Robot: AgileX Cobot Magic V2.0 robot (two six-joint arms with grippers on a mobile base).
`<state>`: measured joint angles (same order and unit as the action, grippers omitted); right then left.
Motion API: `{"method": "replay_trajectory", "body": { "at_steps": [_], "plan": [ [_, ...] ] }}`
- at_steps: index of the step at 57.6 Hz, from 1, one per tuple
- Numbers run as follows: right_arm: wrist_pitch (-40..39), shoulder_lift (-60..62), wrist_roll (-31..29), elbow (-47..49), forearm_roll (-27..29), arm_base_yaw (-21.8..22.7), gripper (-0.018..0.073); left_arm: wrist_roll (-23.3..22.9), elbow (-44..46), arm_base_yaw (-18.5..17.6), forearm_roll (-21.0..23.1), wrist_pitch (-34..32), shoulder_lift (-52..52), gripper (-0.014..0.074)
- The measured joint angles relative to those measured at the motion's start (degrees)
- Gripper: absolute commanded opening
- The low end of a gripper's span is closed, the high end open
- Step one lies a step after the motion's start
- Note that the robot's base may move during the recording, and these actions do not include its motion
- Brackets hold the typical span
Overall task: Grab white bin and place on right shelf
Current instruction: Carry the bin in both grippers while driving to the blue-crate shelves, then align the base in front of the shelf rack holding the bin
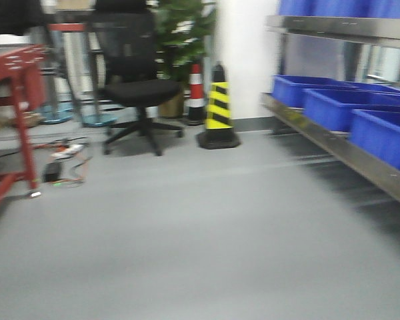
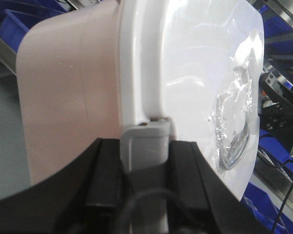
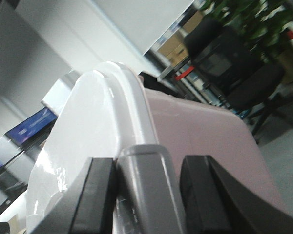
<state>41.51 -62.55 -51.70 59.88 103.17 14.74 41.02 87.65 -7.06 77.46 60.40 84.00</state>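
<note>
The white bin fills both wrist views, a pale pinkish tub with a glossy white lid. It is out of the front view. My left gripper is shut on a grey clip at the bin's rim, with a black finger on each side. At the opposite end, my right gripper is shut on the other grey clip of the white bin. The right shelf is a steel rack along the right of the front view, carrying blue crates.
A yellow-and-black cone and a red-and-white cone stand by the far wall. A black office chair is left of them. A red-legged table and loose cables are at the left. Grey floor lies ahead.
</note>
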Motion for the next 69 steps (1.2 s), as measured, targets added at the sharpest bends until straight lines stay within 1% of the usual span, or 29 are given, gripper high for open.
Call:
{"method": "replay_trajectory", "body": {
  "at_steps": [69],
  "plan": [
    [0.0,0.0,0.0,0.0,0.0,0.0,0.007,0.0,0.0,0.0,-0.2,0.0,0.0,-0.0127]
  ]
}}
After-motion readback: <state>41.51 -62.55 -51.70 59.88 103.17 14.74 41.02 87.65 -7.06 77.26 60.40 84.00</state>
